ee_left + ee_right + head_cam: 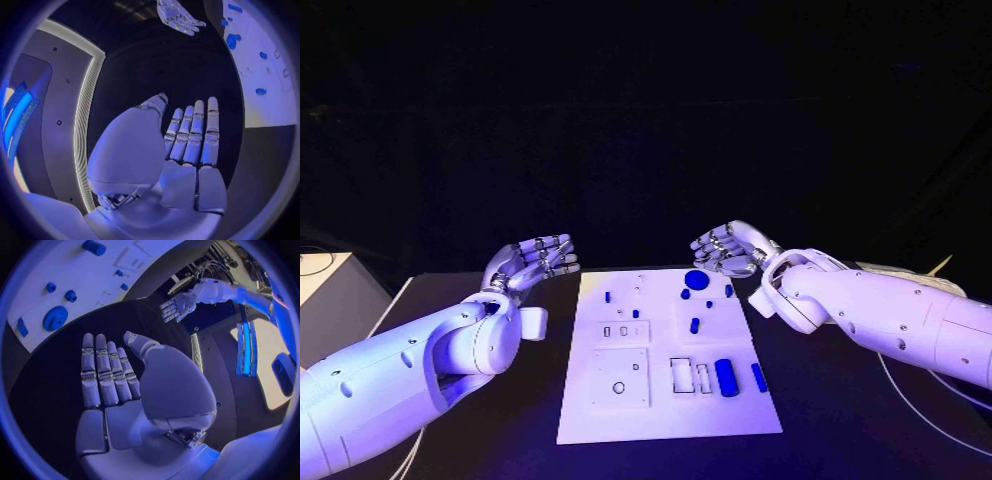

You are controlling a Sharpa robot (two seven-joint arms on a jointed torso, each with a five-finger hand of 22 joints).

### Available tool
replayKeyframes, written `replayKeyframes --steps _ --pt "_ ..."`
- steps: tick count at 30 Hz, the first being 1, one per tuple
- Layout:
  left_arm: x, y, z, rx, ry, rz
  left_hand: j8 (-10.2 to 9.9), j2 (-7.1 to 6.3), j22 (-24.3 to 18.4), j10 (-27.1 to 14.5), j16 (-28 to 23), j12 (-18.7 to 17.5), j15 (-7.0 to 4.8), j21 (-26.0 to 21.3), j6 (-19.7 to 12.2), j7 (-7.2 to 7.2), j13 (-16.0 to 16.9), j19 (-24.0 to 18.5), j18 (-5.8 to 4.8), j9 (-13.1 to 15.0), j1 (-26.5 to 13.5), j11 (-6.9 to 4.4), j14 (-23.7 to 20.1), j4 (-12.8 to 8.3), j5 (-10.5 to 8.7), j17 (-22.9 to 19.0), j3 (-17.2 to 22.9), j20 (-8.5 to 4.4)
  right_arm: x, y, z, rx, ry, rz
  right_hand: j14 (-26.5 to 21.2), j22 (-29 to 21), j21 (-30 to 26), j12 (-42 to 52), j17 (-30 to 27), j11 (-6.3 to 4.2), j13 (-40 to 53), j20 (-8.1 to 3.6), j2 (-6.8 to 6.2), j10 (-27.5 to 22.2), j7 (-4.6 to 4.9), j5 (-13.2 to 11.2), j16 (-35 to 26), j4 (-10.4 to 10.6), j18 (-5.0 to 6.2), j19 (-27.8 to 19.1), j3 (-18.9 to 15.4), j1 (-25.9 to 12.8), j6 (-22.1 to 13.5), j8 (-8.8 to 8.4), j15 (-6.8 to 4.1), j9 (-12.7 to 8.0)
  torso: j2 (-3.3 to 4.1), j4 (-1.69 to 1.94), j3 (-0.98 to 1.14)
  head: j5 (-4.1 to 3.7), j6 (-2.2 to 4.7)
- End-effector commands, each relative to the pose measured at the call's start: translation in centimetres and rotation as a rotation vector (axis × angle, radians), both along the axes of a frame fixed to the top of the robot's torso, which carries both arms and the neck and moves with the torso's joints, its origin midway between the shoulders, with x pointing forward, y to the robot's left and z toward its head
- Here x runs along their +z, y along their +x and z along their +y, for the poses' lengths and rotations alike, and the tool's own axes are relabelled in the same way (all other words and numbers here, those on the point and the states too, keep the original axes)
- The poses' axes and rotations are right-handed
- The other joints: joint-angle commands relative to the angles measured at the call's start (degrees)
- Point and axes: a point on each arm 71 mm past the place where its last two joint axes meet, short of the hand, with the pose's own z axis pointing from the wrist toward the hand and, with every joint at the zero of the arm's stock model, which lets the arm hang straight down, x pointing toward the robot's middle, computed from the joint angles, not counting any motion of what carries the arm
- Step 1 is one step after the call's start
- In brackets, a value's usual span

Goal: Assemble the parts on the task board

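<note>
The white task board [668, 400] lies in the middle of the table. Several blue parts sit on it: a large round disc [695, 278] at the far end, small pieces [694, 325] below it, and a cylinder [726, 377] and a bar [759, 377] nearer me on the right. My left hand [538, 258] hovers past the board's far left corner, fingers straight, holding nothing. My right hand [733, 248] hovers past the far right corner, also holding nothing. The wrist views show both palms flat, left hand [187, 145] and right hand [109, 375], with the board [262, 95] [94, 277] beside them.
A white box [329, 290] stands at the table's far left edge. Pale cables [906, 270] lie behind my right arm. Black table surface [834, 420] runs on both sides of the board.
</note>
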Motion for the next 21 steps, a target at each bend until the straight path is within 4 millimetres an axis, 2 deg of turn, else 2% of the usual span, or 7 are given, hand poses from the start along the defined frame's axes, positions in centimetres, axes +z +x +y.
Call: replayKeyframes --steps 1,5,6,9,11,14,21 --pt "0.9 -0.5 -1.0 -0.068 0.000 -0.016 2.3 -1.55 2.4 9.7 5.9 -0.1 -2.84 5.9 6.3 -0.03 0.2 7.9 1.15 1.3 0.5 -2.01 9.0 -0.4 -0.50 6.9 4.9 -2.93 0.6 0.0 0.6 0.050 -0.226 -0.102 13.2 2.8 6.8 0.4 4.6 -3.22 0.4 -5.01 -1.67 9.3 -2.09 0.2 5.4 -0.7 0.75 13.4 0.9 0.5 6.8 1.55 -4.74 1.0 1.47 0.78 0.05 -0.52 0.17" --pt "1.8 -1.0 -1.1 -0.087 -0.008 -0.020 2.6 -2.27 4.8 11.3 10.4 -0.7 -3.86 10.1 6.8 -0.36 0.3 9.6 1.00 1.8 0.2 -2.59 11.2 -0.9 -0.54 11.0 6.2 -4.21 1.3 0.2 0.8 0.053 -0.338 -0.121 21.5 6.2 13.0 -0.2 9.7 -4.60 0.3 -7.64 -2.15 11.0 -3.20 0.6 11.9 -0.9 0.59 20.0 0.2 0.1 7.6 1.33 -6.98 1.3 2.41 1.41 0.04 -0.90 0.51" --pt "2.0 -1.2 -1.1 -0.092 -0.009 -0.022 2.6 -2.45 5.6 11.6 11.9 -1.0 -4.03 11.4 6.8 -0.39 0.2 9.6 0.94 1.9 0.0 -2.68 11.3 -1.1 -0.56 12.3 6.6 -4.48 1.4 0.2 0.9 0.055 -0.372 -0.126 22.7 8.0 16.1 -0.3 14.0 -5.01 0.2 -8.03 -2.92 11.3 -3.42 0.8 18.1 -0.6 0.11 22.5 1.0 -0.5 7.9 1.05 -7.83 1.4 2.72 1.56 0.03 -1.04 0.67" --pt "2.5 -1.5 -1.3 -0.108 -0.009 -0.027 2.7 -3.15 11.2 12.4 21.9 -1.8 -4.81 20.5 6.8 -0.67 0.3 11.7 0.72 2.4 -1.0 -3.14 10.9 -1.2 -0.57 19.8 8.1 -5.73 1.8 0.3 1.2 0.056 -0.464 -0.135 21.4 12.0 21.5 -0.4 23.6 -5.29 0.5 -8.80 -4.26 12.1 -4.00 0.9 31.2 -0.2 -0.03 23.4 4.4 -1.1 8.4 0.66 -7.85 2.1 3.31 2.07 -0.04 -1.53 0.61" --pt "2.9 -1.6 -1.4 -0.121 -0.011 -0.031 2.8 -3.89 16.4 12.6 28.7 -2.2 -4.85 28.1 6.5 -0.62 0.4 9.4 0.84 3.0 -1.8 -3.23 8.6 -1.2 -0.67 24.5 10.1 -5.66 2.0 0.3 1.4 0.055 -0.529 -0.134 21.1 23.4 31.8 -0.1 31.7 -5.33 0.6 -8.94 -4.88 12.0 -3.84 0.8 39.4 0.1 -1.34 24.5 5.3 -1.6 8.2 0.44 -7.80 2.5 3.53 2.39 -0.16 -1.85 0.64" --pt "3.3 -1.9 -1.7 -0.137 -0.012 -0.036 2.9 -4.09 19.0 12.8 31.4 -2.1 -5.03 32.1 6.3 -0.70 0.6 8.3 1.08 3.4 -2.2 -3.19 8.8 -1.5 -0.66 25.9 11.0 -5.58 2.1 0.3 1.5 0.052 -0.617 -0.132 21.9 39.6 46.0 -0.2 45.2 -5.55 0.7 -9.13 -5.65 11.8 -4.17 0.6 52.8 0.5 -3.22 25.7 6.3 -2.1 8.2 0.47 -7.59 3.3 3.96 2.88 -0.39 -2.44 0.63" --pt "4.3 -2.7 -2.1 -0.171 -0.017 -0.045 3.0 -4.45 21.9 12.7 34.3 -2.1 -5.07 36.7 5.9 -0.68 0.7 7.5 1.19 3.9 -3.0 -3.19 9.1 -1.6 -0.69 26.9 11.8 -5.50 1.9 0.3 1.6 0.045 -0.755 -0.117 22.1 47.7 53.3 -0.3 53.6 -5.35 0.6 -8.86 -7.06 7.6 -4.86 -0.4 61.2 1.2 -4.09 25.4 6.3 -3.1 6.9 0.15 -7.46 4.2 4.89 3.48 -0.73 -3.36 0.52"
